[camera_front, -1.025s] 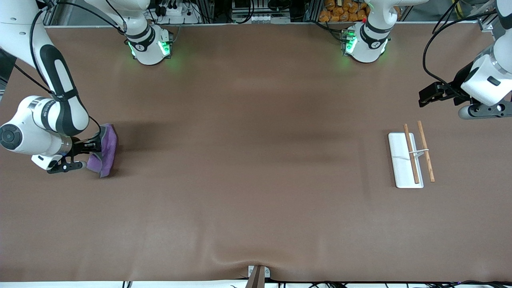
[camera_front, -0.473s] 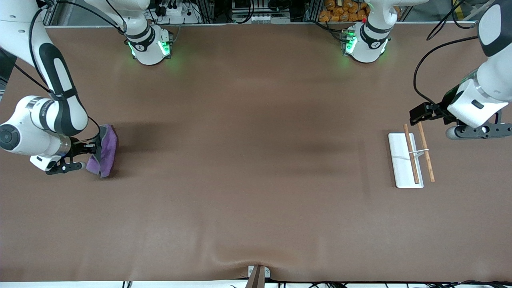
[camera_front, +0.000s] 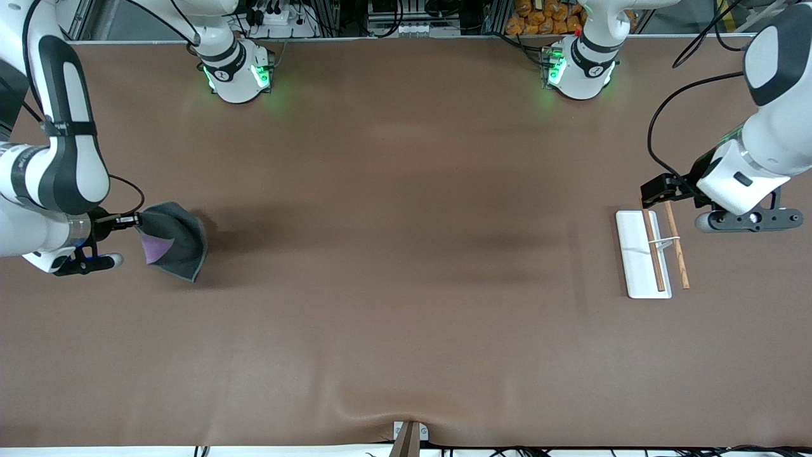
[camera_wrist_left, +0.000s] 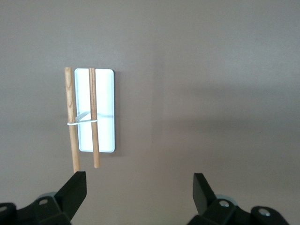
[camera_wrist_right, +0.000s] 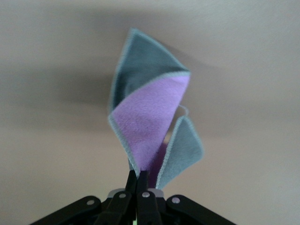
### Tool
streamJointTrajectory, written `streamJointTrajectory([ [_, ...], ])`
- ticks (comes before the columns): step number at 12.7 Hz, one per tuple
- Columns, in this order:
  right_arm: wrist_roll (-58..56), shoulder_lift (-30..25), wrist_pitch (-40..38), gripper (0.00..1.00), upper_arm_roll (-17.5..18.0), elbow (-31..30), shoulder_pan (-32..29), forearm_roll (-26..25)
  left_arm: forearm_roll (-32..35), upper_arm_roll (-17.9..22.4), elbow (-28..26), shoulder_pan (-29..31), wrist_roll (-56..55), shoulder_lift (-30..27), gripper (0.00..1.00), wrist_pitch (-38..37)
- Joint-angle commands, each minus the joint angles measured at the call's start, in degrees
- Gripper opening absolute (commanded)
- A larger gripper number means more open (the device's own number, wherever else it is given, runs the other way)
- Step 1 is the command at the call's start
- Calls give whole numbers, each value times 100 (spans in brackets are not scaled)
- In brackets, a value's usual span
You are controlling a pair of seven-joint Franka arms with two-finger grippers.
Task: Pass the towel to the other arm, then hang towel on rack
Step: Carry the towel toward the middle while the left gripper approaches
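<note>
Towel (camera_wrist_right: pixel 150 122) folded, grey outside, purple inside, pinched by right pincer (camera_wrist_right: pixel 139 180)

Table (camera_front: pixel 406 266): wide, covered in a matte brown mat, slightly rippled at the camera-side edge. Metal framing (camera_front: pixel 393 16) with cables along the bases' edge. Orange objects (camera_front: pixel 545 16) heaped there, toward the left arm's end.

Towel (camera_front: pixel 172 241) — now airborne, unfurled — right pincer (camera_front: pixel 134 220)

Two white arms with black joint bands, green-lit bases, looping black cables and black end effectors.
</note>
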Motion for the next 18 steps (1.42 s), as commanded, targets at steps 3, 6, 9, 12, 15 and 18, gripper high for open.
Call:
streamJointTrajectory([
  [3, 1941, -89, -918, 0, 111, 535, 639, 781, 35, -44, 18, -81, -7, 125, 100, 147],
  [6, 3241, -134, -875, 0, 102, 571, 1104, 1579, -70, -148, 62, -116, -16, 134, 100, 173],
  [9, 4709, -125, -499, 0, 102, 641, 1632, 2266, -246, -429, 97, -151, -716, 134, 100, 410],
  [12, 5957, -116, 186, 0, 102, 641, 2150, 2880, -246, -667, 115, -361, -1482, 222, 100, 699],
  [15, 7294, -46, 1240, 0, 119, 641, 2818, 2971, -255, -668, 228, -756, -2298, 397, 100, 955],
  [18, 7692, 51, 2015, 0, 128, 589, 3128, 3723, -360, -668, 570, -1144, -3546, 765, 100, 1104],
])
